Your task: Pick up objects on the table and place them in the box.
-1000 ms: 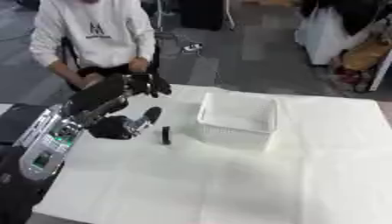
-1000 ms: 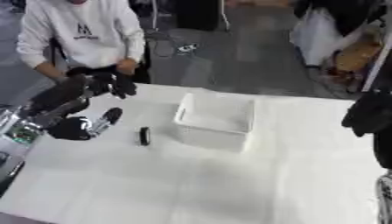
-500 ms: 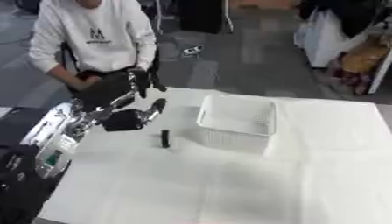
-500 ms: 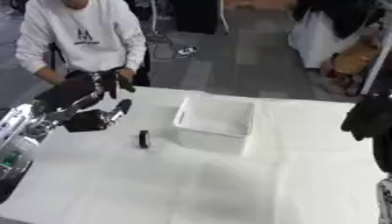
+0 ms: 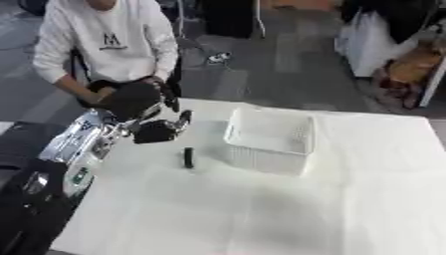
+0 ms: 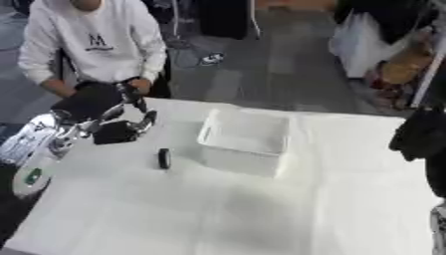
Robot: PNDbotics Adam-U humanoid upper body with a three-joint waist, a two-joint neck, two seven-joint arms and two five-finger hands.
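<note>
A small dark object (image 5: 188, 158) lies on the white table (image 5: 261, 209), at nine o'clock of the white box (image 5: 268, 140). The left hand (image 5: 139, 102) hovers at eleven o'clock of it, fingers relaxed and holding nothing. The right hand (image 6: 421, 135) hangs at the right edge; its fingers cannot be made out.

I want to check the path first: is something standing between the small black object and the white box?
Nothing visible does. The small black object lies on bare table just left of the white box; the left hand hovers behind-left.

Two head-camera eyes, looking down, sharing table (image 5: 261, 209) and box (image 5: 268, 140)
</note>
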